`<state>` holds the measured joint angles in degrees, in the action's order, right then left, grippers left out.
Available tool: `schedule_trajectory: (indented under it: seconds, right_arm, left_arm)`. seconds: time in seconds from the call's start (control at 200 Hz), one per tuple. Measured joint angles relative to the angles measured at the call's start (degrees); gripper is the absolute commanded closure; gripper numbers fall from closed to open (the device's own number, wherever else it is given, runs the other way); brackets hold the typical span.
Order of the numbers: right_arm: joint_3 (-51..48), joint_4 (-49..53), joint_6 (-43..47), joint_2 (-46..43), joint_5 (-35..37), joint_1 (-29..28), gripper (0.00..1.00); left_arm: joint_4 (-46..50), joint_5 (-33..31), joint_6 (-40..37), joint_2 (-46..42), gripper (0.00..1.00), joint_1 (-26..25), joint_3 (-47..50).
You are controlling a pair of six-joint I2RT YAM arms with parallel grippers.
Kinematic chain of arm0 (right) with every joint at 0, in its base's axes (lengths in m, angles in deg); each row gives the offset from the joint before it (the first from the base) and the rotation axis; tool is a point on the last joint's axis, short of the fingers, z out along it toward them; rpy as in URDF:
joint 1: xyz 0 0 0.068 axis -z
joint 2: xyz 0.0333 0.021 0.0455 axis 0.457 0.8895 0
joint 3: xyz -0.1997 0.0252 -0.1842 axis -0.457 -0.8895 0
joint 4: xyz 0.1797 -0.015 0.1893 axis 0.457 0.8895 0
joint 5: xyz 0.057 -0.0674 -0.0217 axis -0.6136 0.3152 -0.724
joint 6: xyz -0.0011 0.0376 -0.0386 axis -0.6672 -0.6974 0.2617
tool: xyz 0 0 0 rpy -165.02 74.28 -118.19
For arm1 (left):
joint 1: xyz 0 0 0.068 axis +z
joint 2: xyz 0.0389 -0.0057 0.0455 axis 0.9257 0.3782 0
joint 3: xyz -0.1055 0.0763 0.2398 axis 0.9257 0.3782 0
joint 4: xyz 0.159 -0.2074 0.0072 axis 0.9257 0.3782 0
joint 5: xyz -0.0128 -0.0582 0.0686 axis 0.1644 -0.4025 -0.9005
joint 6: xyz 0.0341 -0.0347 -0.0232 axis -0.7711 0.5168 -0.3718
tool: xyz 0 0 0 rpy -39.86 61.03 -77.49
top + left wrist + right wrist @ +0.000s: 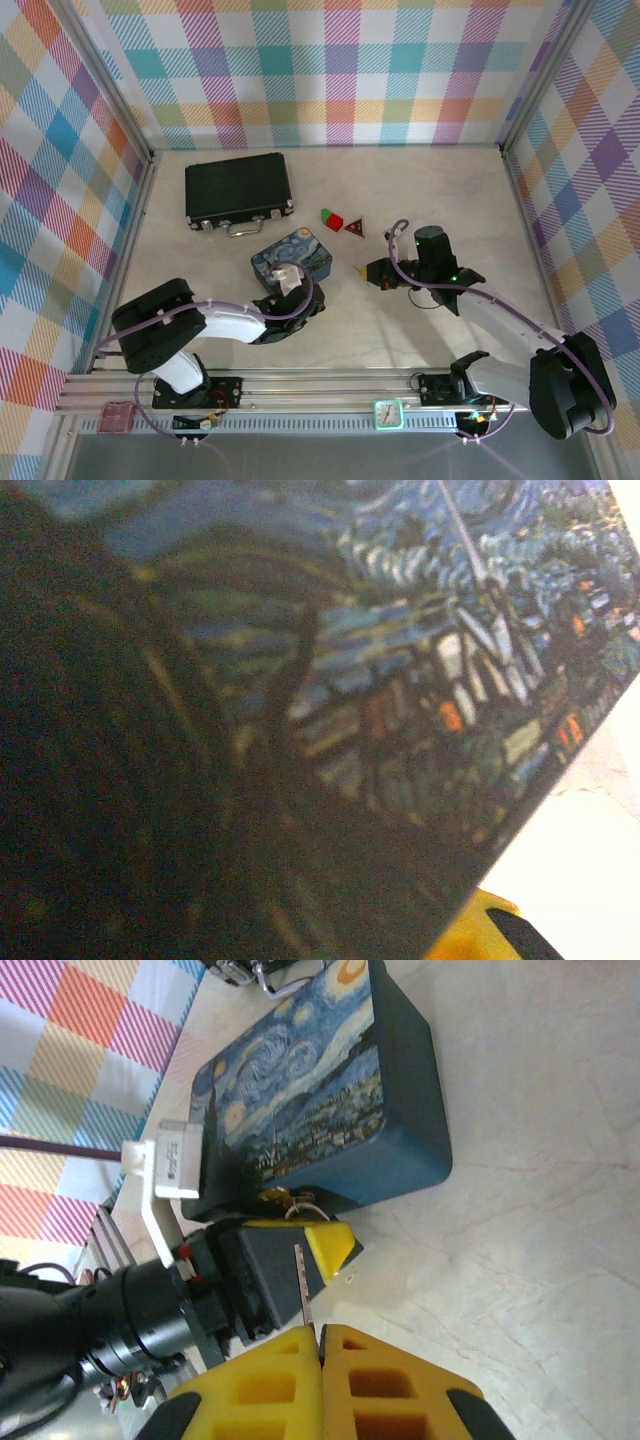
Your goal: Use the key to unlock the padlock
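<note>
From above, the left gripper (pixel 303 290) meets the blue box (pixel 292 258) at its near right edge, the right gripper (pixel 372 272) near, to its right. The left wrist view has the box's lid close up and a yellow fingertip (pixel 480 925) at the bottom; how those fingers stand I cannot tell. The right wrist view has its yellow fingers clamped on the key (pixel 303 1285), the padlock (pixel 288 1200) at the box's side by the left gripper's tip.

We see a black rectangular case (pixel 238 190), blue swirl-painted box (pixel 296 250), red-green blocks (pixel 331 217) beside a dark red triangle (pixel 355 227)
</note>
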<state>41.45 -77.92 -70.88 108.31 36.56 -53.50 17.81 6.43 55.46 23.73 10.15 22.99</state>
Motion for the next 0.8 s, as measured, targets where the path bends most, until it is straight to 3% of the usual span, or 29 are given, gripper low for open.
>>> schedule_trajectory:
  seconds: [0.33,0.54,0.8]
  right_arm:
    - [-4.72,-14.75,-7.69,9.16,-4.15,-3.89,1.0]
    - [-5.53,-30.84,-17.11,19.67,-8.02,-5.49,1.0]
    - [-6.14,-49.31,-29.77,29.18,-9.9,-9.38,1.0]
  left_arm:
    - [-0.26,8.33,0.61,-10.64,1.0,6.47,2.97]
    - [-6.84,12.33,0.98,-15.56,1.0,9.86,8.48]
    - [-15.08,14.67,1.44,-16.17,1.0,10.47,11.19]
